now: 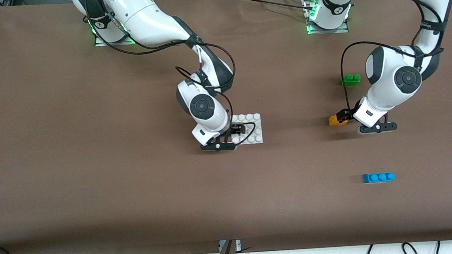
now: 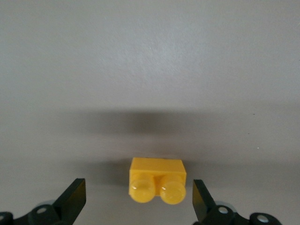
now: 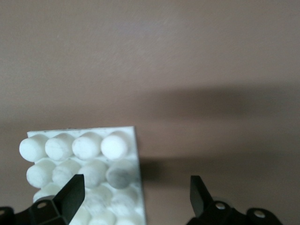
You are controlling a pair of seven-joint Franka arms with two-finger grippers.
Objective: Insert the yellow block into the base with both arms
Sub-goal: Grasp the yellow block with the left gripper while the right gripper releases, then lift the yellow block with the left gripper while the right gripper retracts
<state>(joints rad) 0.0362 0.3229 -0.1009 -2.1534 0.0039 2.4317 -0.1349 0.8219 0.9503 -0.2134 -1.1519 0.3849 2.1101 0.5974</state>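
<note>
I see the yellow block [image 2: 157, 180] lying on the brown counter [image 1: 93, 186], toward the left arm's end. My left claw [image 2: 138, 199] is low over it, wide open, with one finger [image 2: 72, 199] on each side of the block and not touching it. The white base [image 1: 252, 131] sits near the middle of the counter. My right claw [image 3: 136, 194] is wide open too, low over one edge of the base. A green brick [image 1: 350, 79] and a blue brick [image 1: 378, 177] lie nearby.
</note>
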